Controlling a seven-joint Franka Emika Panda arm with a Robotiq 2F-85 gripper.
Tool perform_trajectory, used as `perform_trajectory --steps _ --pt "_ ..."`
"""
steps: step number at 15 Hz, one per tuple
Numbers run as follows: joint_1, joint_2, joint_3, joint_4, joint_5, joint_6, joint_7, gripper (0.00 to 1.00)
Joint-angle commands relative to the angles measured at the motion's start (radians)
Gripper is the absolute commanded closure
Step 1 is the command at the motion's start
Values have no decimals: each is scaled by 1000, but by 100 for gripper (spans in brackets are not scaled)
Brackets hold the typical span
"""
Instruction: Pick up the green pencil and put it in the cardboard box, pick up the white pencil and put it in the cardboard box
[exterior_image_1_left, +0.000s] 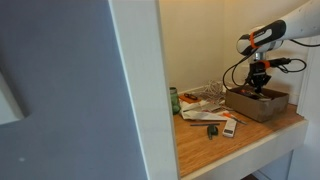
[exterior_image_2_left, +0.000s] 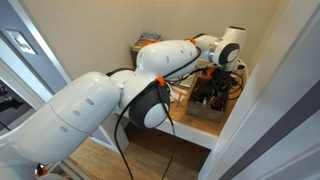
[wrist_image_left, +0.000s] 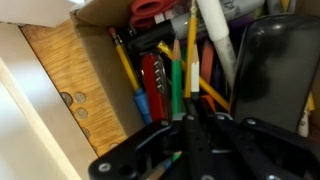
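Note:
The cardboard box (exterior_image_1_left: 262, 104) stands at the far end of the wooden shelf; it also shows in the other exterior view (exterior_image_2_left: 203, 108). My gripper (exterior_image_1_left: 259, 84) hangs just over its opening, seen also past the arm (exterior_image_2_left: 214, 86). In the wrist view the box (wrist_image_left: 218, 84) is full of pens and pencils. My gripper (wrist_image_left: 184, 118) has its fingers close together on the white pencil. The pencil runs up out of the fingertips, and its sharpened tip points away from the gripper body. A thin green pencil lies right beside it in the box.
An upright green container (exterior_image_1_left: 174, 100) stands at the shelf's near end, with papers (exterior_image_1_left: 205, 103), a small green lump (exterior_image_1_left: 212, 131) and a flat white device (exterior_image_1_left: 229, 127) between it and the box. A white wall panel (exterior_image_1_left: 140, 90) borders the shelf. Cables hang by the gripper.

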Motion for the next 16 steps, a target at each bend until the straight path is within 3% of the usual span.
perform_trajectory --steps 1,3,5,14,16 --pt "-19 80 12 132 10 -40 27 98" --pt "-15 70 8 101 14 -13 31 98" --pt "-16 69 10 104 16 -16 30 66" --pt "-11 -6 38 91 12 -73 -82 4" --pt "-6 -32 43 82 6 -102 -124 0"
